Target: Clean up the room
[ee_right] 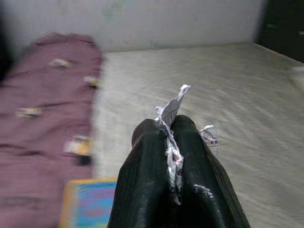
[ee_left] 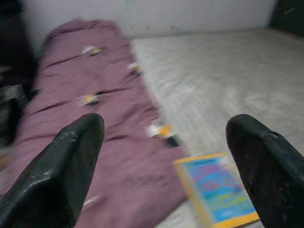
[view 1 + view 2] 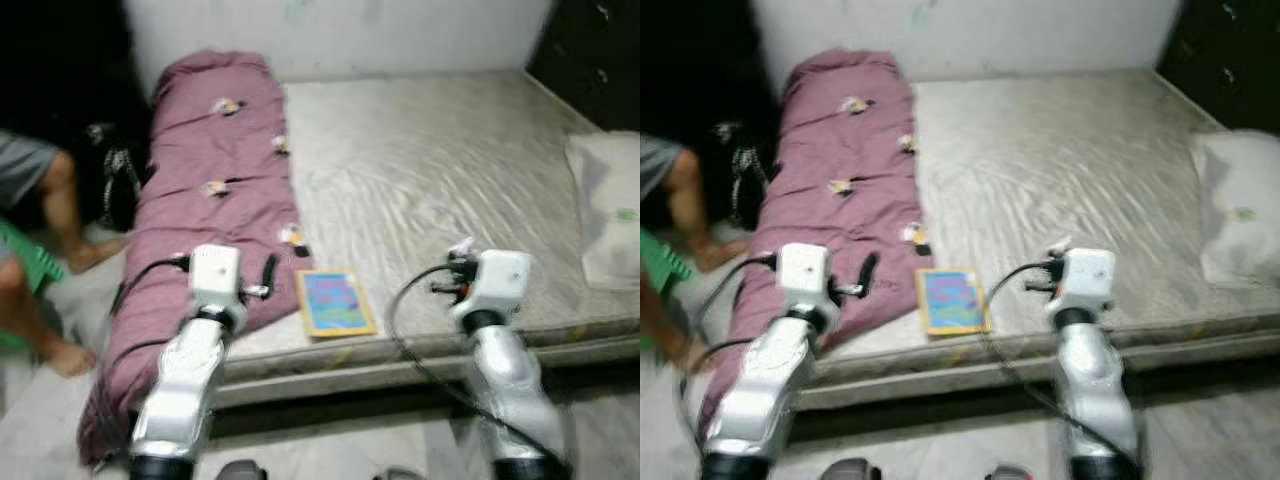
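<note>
Right wrist view showed the right gripper (image 1: 170,142) with its two black fingers pressed together on a crumpled scrap of printed paper (image 1: 172,114), its torn tip poking up above the fingertips. Everything was soft with motion blur. From the head views, that gripper (image 3: 462,262) hung over the near edge of a bare grey mattress (image 3: 440,170) with a wrinkled, shiny surface. The left gripper (image 2: 166,137) had its fingers spread wide apart, above a long mauve quilt (image 3: 215,190) dotted with small blurred motifs, lying along the mattress's left side and drooping off the near end. A flat rectangular book (image 3: 335,303), blue cover with yellow border, lay just beside the quilt near the mattress edge. A white pillow (image 3: 608,205) was cut off at the right. A person's bare legs (image 3: 60,215) showed at far left, mostly out of frame
</note>
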{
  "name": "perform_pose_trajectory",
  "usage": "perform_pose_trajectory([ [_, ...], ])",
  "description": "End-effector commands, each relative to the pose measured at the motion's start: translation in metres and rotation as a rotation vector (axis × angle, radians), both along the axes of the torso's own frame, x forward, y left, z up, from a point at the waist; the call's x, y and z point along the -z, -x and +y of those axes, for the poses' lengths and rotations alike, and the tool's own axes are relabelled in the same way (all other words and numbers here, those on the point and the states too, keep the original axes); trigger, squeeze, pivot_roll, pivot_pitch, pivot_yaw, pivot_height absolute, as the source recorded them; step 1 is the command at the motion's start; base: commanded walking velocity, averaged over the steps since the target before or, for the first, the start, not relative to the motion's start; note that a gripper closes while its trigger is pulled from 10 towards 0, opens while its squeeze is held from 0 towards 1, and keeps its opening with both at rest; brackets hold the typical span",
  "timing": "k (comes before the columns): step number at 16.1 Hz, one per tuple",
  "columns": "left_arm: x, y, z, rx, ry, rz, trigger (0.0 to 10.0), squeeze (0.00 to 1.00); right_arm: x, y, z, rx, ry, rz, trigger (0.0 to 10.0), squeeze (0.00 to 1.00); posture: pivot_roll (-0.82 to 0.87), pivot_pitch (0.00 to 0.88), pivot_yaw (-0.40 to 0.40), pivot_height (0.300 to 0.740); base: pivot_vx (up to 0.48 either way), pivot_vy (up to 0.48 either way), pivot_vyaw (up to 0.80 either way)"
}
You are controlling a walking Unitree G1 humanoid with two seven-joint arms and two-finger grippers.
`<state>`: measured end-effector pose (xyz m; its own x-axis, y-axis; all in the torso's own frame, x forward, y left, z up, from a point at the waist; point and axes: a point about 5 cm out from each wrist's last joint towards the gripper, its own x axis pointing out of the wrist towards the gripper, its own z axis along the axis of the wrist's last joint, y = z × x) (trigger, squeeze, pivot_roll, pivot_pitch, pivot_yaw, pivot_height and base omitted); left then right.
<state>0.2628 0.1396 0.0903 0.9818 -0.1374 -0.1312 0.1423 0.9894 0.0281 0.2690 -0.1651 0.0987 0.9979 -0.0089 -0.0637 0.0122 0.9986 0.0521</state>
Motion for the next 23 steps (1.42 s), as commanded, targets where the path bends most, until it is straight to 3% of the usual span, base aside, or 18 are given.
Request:
perform_pose_trajectory([
  [1,-0.007,-0.003,0.0,0.001,-0.011,-0.033,10.0,0.0,-0.006,-0.001,-0.003,-0.007,0.012,-0.024,10.0,0.0,0.0,0.0,0.011,0.74,0.0,0.48,0.0],
  [8,-0.007,0.002,0.002,-0.019,-0.015,-0.027,10.0,0.0,-0.004,0.001,0.002,-0.052,0.012,-0.018,10.0,0.0,0.01,0.0,-0.007,0.74,0.0,0.48,0.0],
  [12,-0.009,0.001,0.001,-0.015,-0.009,-0.043,10.0,0.0,-0.007,-0.001,0.004,-0.067,0.017,-0.037,10.0,0.0,0.0,0.013,0.003,0.74,0.0,0.48,0.71],
  [18,-0.012,0.001,0.001,-0.018,0.022,-0.067,10.0,0.0,-0.008,-0.004,0.007,-0.089,0.026,-0.045,10.0,0.0,0.01,0.006,0.006,0.74,0.0,0.0,0.79],
  [23,-0.012,0.001,0.002,-0.007,-0.013,-0.073,10.0,0.0,-0.007,-0.003,0.009,-0.091,0.022,-0.043,10.0,0.0,0.01,0.006,0.008,0.74,0.0,0.0,0.79],
])
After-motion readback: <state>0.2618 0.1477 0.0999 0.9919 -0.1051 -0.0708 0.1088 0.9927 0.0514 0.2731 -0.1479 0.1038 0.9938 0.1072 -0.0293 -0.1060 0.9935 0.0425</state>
